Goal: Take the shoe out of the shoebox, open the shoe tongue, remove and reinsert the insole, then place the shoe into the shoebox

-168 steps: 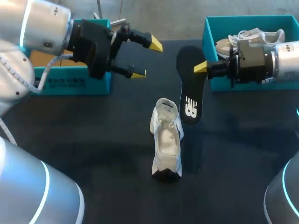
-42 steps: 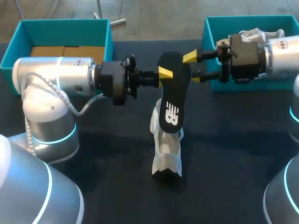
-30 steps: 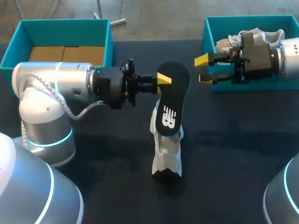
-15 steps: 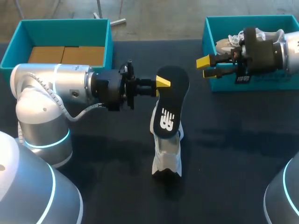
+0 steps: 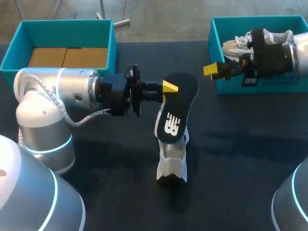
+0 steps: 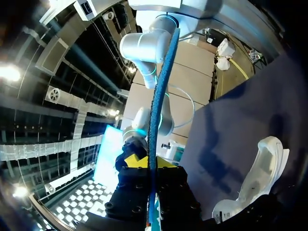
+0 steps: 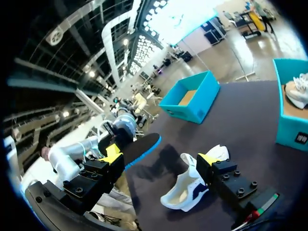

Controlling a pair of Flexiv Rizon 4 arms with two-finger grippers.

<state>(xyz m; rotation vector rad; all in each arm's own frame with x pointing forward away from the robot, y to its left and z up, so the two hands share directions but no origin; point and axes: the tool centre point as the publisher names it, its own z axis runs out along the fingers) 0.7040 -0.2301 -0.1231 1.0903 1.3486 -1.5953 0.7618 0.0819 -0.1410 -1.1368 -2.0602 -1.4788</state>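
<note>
My left gripper (image 5: 169, 88) is shut on the toe end of the black insole (image 5: 174, 111), which hangs tilted above the white shoe (image 5: 171, 154). The shoe lies on the dark table, opening upward. In the left wrist view the insole (image 6: 156, 106) shows edge-on, pinched in that gripper (image 6: 150, 164), with the shoe (image 6: 260, 179) off to one side below. My right gripper (image 5: 213, 70) stands open beside the right shoebox (image 5: 214, 43), holding nothing. Ahead of it (image 7: 161, 156), the right wrist view takes in the shoe (image 7: 191, 186) and the insole (image 7: 138, 148).
The right teal shoebox holds a second white shoe (image 5: 262, 37). A left teal shoebox (image 5: 62, 26) with brown cardboard inside stands at the back left; it (image 7: 193, 98) also shows past the shoe in the right wrist view.
My right gripper has opened and turned about its axis. My left gripper has closed on the insole, which is now above the shoe.
</note>
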